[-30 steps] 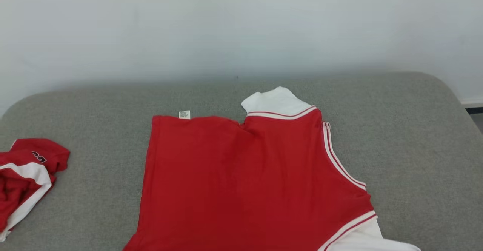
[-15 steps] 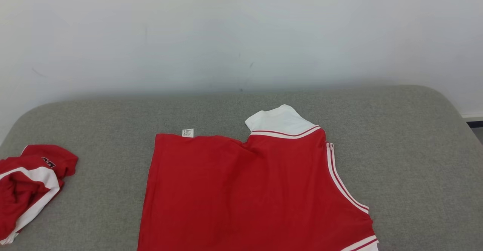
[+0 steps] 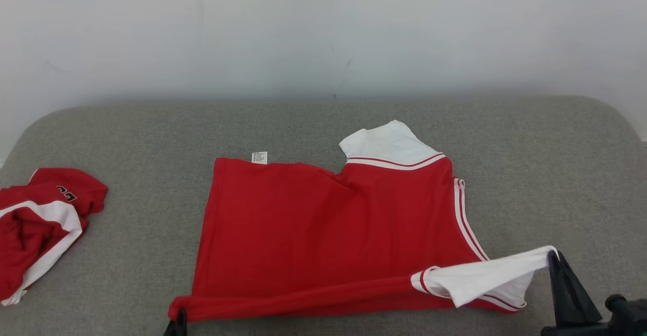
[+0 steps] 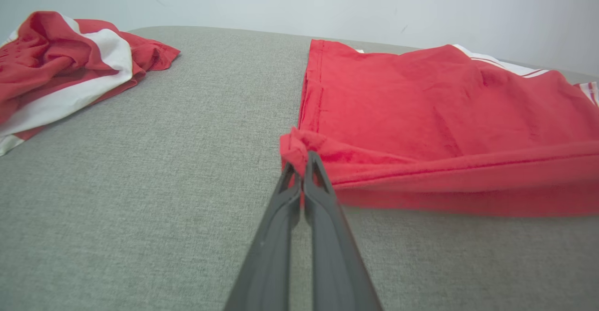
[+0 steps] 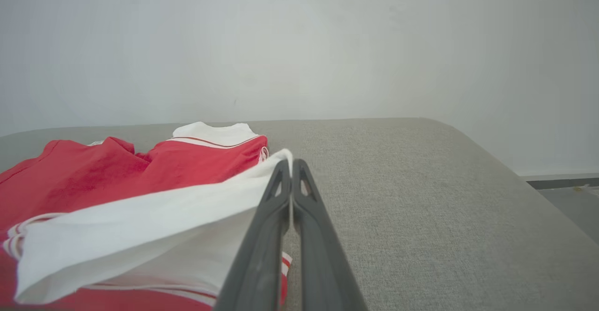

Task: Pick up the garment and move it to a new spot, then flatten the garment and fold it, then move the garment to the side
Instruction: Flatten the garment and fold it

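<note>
While your left gripper (image 4: pixel 303 159), low, clenched its jaws on the garment (image 3: pixel 328 225) hem, your right gripper (image 3: pixel 553 256) pinched the raised sleeve (image 3: pixel 485 275); both arms were cut off.

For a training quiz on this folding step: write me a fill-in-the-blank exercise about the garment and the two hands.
1. The left hand is shut on a corner of the garment coloured ____.
2. The right hand is shut on the garment's sleeve, coloured ____.
3. The crumpled second garment lies on the robot's ____ side.
4. Both garments rest on a cushion coloured ____.
Missing words: red; white; left; grey.
</note>
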Controlling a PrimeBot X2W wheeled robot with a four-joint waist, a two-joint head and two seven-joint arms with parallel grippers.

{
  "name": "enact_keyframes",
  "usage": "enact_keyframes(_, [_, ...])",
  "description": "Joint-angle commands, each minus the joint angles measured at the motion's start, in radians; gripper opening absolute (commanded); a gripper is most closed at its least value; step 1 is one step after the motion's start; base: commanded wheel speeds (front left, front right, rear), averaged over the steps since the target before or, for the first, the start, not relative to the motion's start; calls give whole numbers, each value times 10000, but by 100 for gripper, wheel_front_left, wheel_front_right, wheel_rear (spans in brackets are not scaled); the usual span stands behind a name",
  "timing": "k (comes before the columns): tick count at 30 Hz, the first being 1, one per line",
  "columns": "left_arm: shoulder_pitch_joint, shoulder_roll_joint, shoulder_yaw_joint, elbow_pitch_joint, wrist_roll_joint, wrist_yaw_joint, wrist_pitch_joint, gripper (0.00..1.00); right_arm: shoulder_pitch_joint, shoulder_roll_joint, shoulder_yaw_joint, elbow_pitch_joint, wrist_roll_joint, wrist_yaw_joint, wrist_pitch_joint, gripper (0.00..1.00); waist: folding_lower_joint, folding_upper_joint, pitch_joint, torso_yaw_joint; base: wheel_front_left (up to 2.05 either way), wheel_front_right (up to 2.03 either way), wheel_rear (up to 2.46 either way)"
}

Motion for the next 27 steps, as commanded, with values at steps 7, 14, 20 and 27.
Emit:
enact_keyframes(7, [-1000, 42, -150, 149, 292, 100, -32, 0, -1381, -229, 171, 637, -56, -29, -45, 0, -1, -1, 917, 205, 0, 0, 0])
enact_keyframes(14, [-1816, 43, -364, 280, 235, 253, -31, 0, -2474, -378, 189, 1452, -228, -29, -45, 0, -1, -1, 1775, 341, 0, 0, 0])
enact_keyframes(20, [-2179, 45, -492, 354, 254, 317, -32, 0, -2885, -221, -22, 1803, -116, -29, -45, 0, -1, -1, 2219, 385, 0, 0, 0])
enact_keyframes(27, [-2406, 43, -548, 232, 219, 411, -32, 0, -3049, 46, -212, 2081, -215, -29, -45, 0, -1, -1, 2527, 400, 0, 0, 0])
